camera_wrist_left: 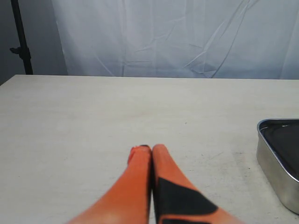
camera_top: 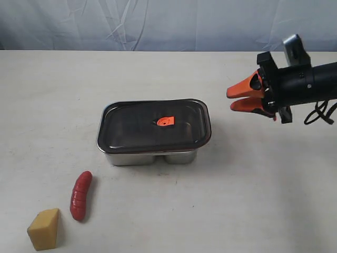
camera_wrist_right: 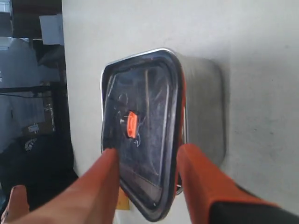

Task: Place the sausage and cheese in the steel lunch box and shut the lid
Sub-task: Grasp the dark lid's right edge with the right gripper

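The steel lunch box (camera_top: 150, 156) stands mid-table with the dark lid (camera_top: 142, 129) lying on it, orange valve tab (camera_top: 165, 121) up. The red sausage (camera_top: 81, 195) and the yellow cheese (camera_top: 44, 229) lie on the table near the front left corner, apart from the box. My right gripper (camera_top: 230, 100) hovers open to the right of the box, holding nothing; in the right wrist view its fingertips (camera_wrist_right: 110, 156) frame the lid (camera_wrist_right: 145, 116), with a bit of cheese (camera_wrist_right: 122, 199) beyond. My left gripper (camera_wrist_left: 148, 149) is shut and empty over bare table, the box (camera_wrist_left: 275, 161) off to its side.
A pale wrinkled curtain (camera_top: 158, 23) hangs behind the table's far edge. A dark stand (camera_wrist_left: 21, 42) rises beyond the table in the left wrist view. Dark equipment and boxes (camera_wrist_right: 32, 93) lie past the table edge in the right wrist view.
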`<control>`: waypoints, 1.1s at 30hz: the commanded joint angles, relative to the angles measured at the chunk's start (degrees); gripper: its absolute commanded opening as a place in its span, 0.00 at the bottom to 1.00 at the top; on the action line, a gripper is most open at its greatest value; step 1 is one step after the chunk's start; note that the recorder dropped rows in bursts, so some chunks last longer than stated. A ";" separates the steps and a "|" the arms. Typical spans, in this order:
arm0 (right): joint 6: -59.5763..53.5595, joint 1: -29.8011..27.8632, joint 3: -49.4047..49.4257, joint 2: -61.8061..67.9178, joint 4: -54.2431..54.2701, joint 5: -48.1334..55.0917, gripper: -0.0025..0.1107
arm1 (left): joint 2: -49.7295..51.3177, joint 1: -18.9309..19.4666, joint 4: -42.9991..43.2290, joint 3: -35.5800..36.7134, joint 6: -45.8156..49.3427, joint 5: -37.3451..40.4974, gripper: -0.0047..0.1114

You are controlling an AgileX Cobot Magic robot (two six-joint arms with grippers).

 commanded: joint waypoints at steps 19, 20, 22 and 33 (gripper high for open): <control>-3.49 8.65 -0.75 7.44 4.22 -2.20 0.40 | -0.31 0.24 -0.85 0.27 0.00 -0.40 0.04; -3.49 8.81 -0.75 7.44 4.22 -1.78 0.40 | -0.31 0.24 -0.85 0.27 0.00 -0.40 0.04; -3.49 9.09 -0.75 7.44 4.22 -0.49 0.39 | -0.31 0.24 -0.85 0.27 0.00 -0.40 0.04; -3.25 9.45 -0.75 7.44 4.22 0.06 0.02 | -0.31 0.24 -0.85 0.27 0.00 -0.40 0.04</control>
